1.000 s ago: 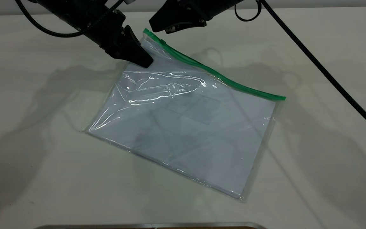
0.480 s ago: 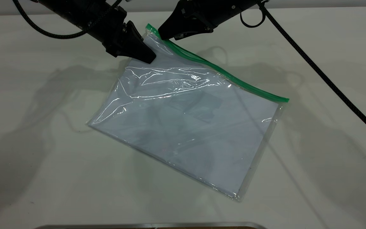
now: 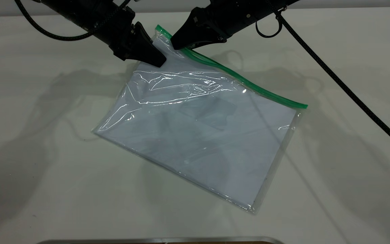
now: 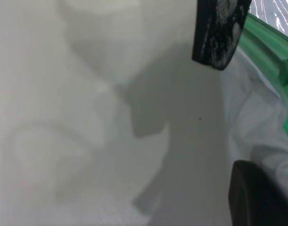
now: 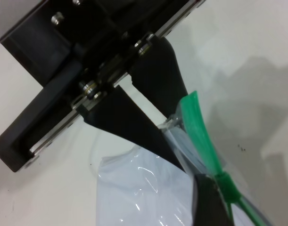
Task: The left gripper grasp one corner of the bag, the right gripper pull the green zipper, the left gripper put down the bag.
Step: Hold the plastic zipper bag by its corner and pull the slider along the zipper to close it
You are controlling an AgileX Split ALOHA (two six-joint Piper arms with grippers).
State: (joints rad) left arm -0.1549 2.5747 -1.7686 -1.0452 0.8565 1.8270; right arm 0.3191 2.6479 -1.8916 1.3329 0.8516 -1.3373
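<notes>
Clear, glossy bag (image 3: 198,128) on a plain off-white table (image 3: 46,176), white highlights streaking its wrinkled upper part, pale white paper (image 3: 215,156) showing through with a greyish tint. Bright green zipper (image 3: 249,86) runs along one edge, plain, no pattern. Both grippers are matte black: left gripper (image 3: 154,60), right gripper (image 3: 178,42). Black cable (image 3: 337,73) crosses the pale tabletop. Soft grey shadows (image 3: 63,91) mottle the surface.

A matte white table (image 3: 46,189) fills the frame. On it, centre of frame, lies a large flat clear plastic pouch (image 3: 198,135) with white paper inside, angled, its far upper-left corner raised off the surface. Grey shadows spread around it.
</notes>
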